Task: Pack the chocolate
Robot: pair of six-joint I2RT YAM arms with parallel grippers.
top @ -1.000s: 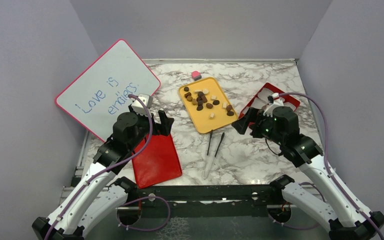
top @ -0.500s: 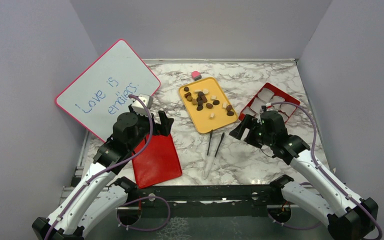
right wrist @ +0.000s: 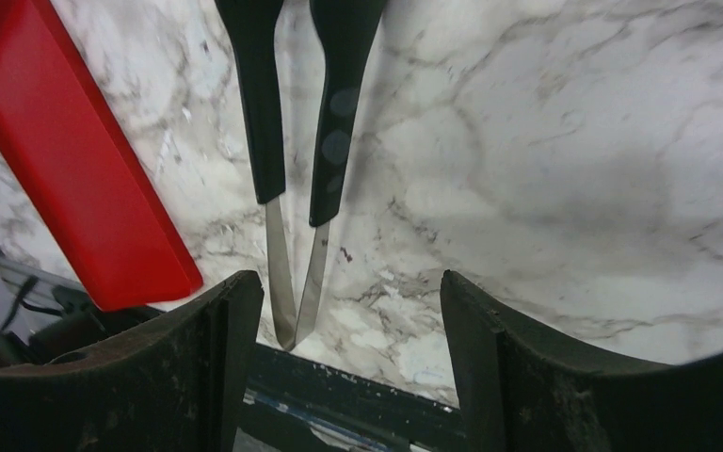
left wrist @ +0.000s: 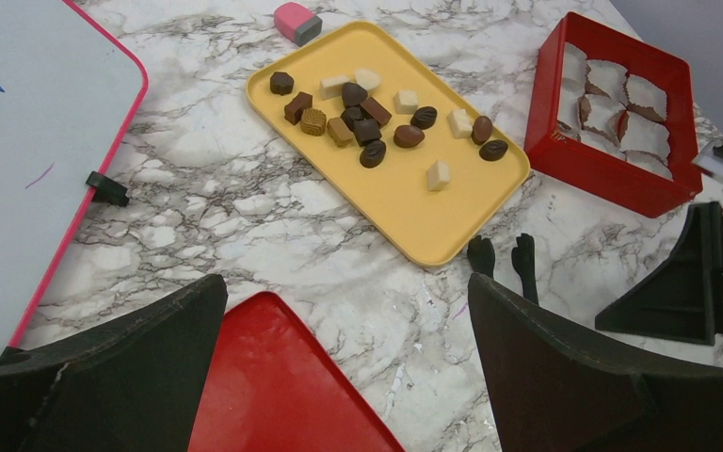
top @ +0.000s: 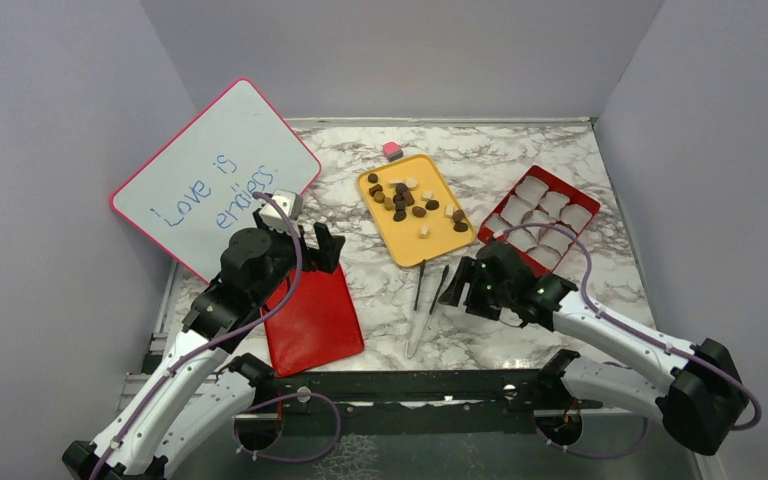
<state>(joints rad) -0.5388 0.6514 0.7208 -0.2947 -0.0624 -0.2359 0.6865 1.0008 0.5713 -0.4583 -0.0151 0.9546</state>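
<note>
Several small chocolates (top: 407, 200), dark brown, light brown and cream, lie loose on a yellow tray (top: 405, 245). They also show in the left wrist view (left wrist: 367, 127) on the same tray (left wrist: 405, 212). A red box (top: 570, 187) with white paper cups stands to the tray's right; it also shows in the left wrist view (left wrist: 621, 188). My left gripper (top: 317, 250) is open and empty above the far end of a red lid (top: 312, 318), with the lid's corner (left wrist: 273, 386) between its fingers. My right gripper (top: 457, 285) is open and empty just right of black-handled tweezers (top: 422, 300), which lie flat on the table (right wrist: 297, 188).
A whiteboard (top: 215, 175) with blue writing leans at the left wall. A small pink cube (top: 392, 151) sits behind the tray. The red lid (right wrist: 75, 169) lies left of the tweezers. The table's near edge has a black rail (top: 410, 385).
</note>
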